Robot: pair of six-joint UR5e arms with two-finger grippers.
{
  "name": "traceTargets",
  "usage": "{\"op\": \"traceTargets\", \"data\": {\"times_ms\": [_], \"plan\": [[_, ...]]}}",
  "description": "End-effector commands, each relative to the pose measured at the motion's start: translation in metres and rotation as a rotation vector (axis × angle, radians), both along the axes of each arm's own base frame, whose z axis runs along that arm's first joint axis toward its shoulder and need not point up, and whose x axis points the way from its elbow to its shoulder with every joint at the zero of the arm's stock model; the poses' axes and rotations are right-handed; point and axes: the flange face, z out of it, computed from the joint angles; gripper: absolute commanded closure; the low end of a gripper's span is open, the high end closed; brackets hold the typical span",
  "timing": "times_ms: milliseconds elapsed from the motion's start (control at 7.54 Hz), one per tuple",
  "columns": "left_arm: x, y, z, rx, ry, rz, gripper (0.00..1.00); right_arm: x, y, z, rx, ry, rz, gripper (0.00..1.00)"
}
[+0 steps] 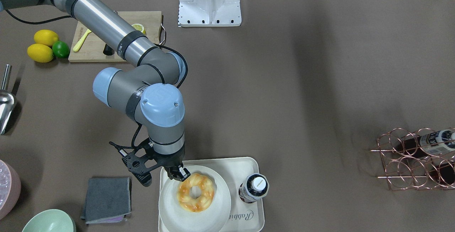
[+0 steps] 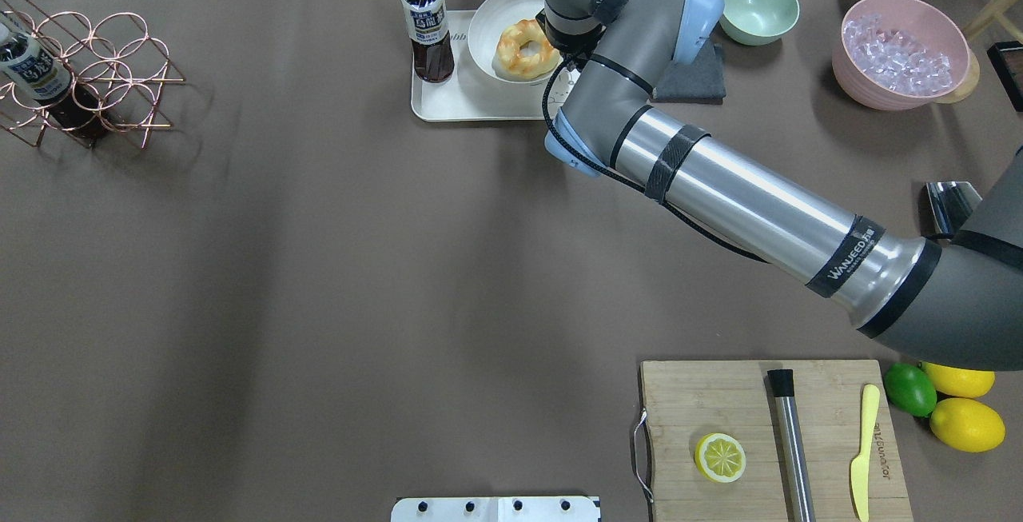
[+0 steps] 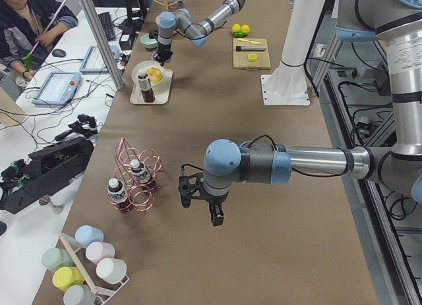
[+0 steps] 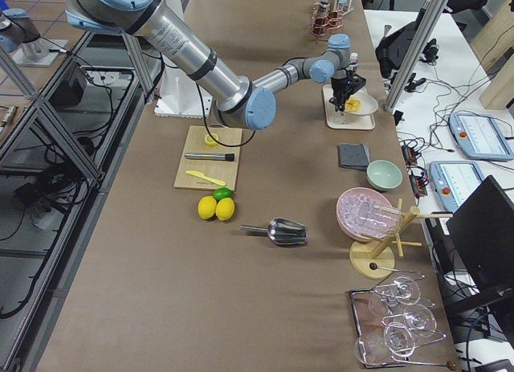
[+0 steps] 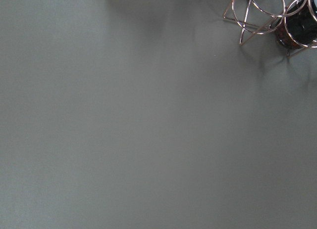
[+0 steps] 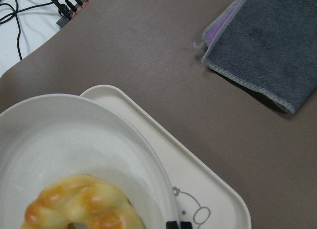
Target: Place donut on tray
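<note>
The donut, golden-orange with cream patches, lies in a round off-white plate. The plate is held just above the cream tray, which has a rabbit drawing. My right gripper holds the plate's rim right beside the donut's edge. In the right wrist view its fingertips sit together, shut on the plate's rim, with the donut off to one side. My left gripper shows only in the exterior left view, above bare table near the wire rack. I cannot tell if it is open or shut.
A dark drink bottle stands on the tray next to the plate. A grey cloth and a green bowl lie beside the tray. A pink bowl of ice, a copper wire rack and a cutting board stand further off.
</note>
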Motion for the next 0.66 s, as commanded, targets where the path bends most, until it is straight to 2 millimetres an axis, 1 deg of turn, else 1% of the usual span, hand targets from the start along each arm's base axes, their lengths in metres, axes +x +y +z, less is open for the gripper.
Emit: {"op": "traceTargets", "data": {"times_ms": [0,133,265,398,531], "plan": [[0.000,0.000,0.001,-0.001,-0.001,0.000,0.01,-0.014,0.007,-0.004,0.037,0.030,0.008,0.00],[0.000,0.000,0.000,-0.001,0.001,0.000,0.01,-0.004,0.008,-0.013,0.054,0.019,0.001,0.00],[0.000,0.000,0.000,-0.001,0.001,0.000,0.01,0.019,0.020,-0.013,0.065,0.023,-0.027,0.00],[0.000,0.000,0.000,-0.001,0.001,0.000,0.01,0.057,0.034,-0.005,0.082,0.006,-0.108,0.00],[0.000,0.004,0.003,-0.009,0.002,0.000,0.01,0.106,0.040,0.011,0.091,-0.037,-0.180,0.00]]}}
